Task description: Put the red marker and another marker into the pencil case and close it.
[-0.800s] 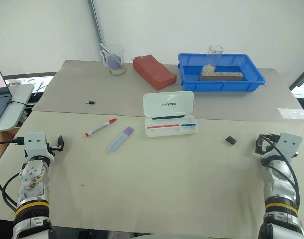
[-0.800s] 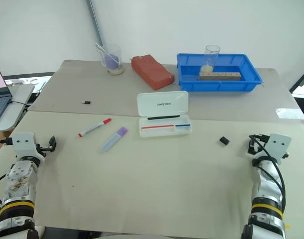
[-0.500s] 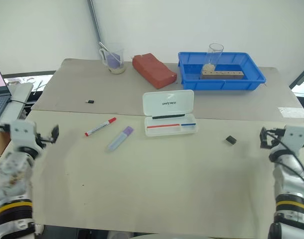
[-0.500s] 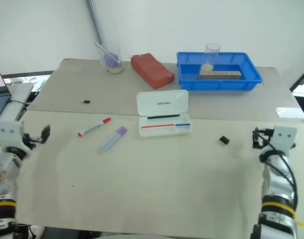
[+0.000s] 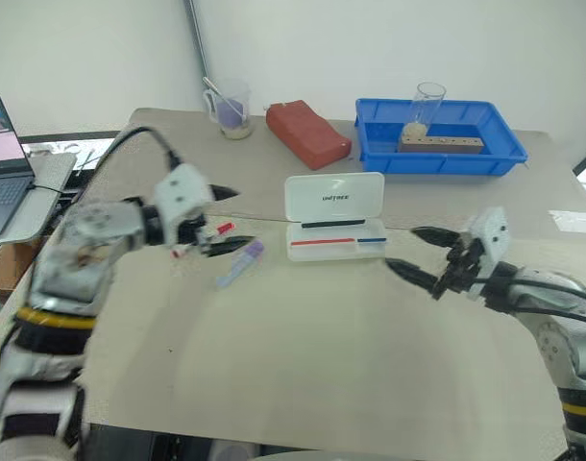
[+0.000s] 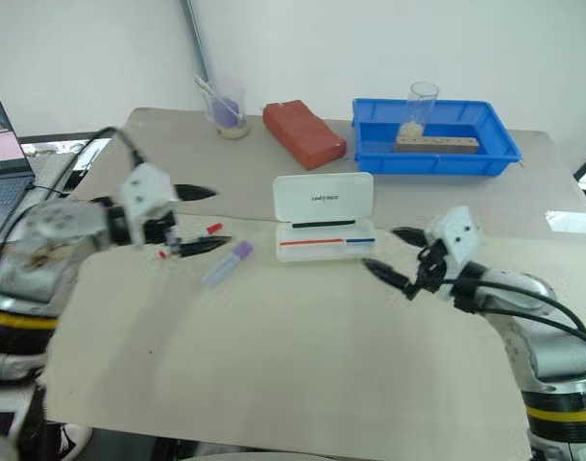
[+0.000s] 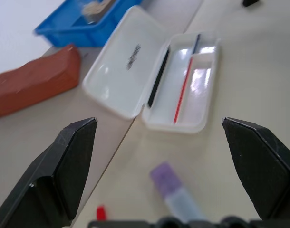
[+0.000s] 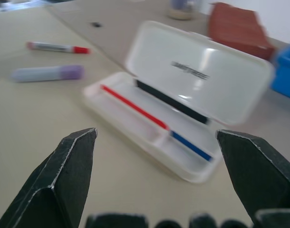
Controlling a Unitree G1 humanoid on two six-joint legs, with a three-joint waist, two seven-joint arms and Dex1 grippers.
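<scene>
The surface point(image 5: 303, 365) carries the pencil case point(image 5: 333, 218) at frame centre, lid propped up, ready for loading; it is white and translucent. The left tool point(image 5: 221, 220) and right tool point(image 5: 412, 254) hang spread, empty. Left of the case lie the lavender highlighter point(image 5: 238, 265) and red marker point(image 8: 57, 47).

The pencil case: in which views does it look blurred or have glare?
Left wrist view: pencil case soft, with glare patches on the tray and lid; the highlighter nearest the camera is blurrier. Right wrist view: lid text smeared, bright reflection on the lid. Left eye view: case sharp, left gripper motion-blurred.
</scene>
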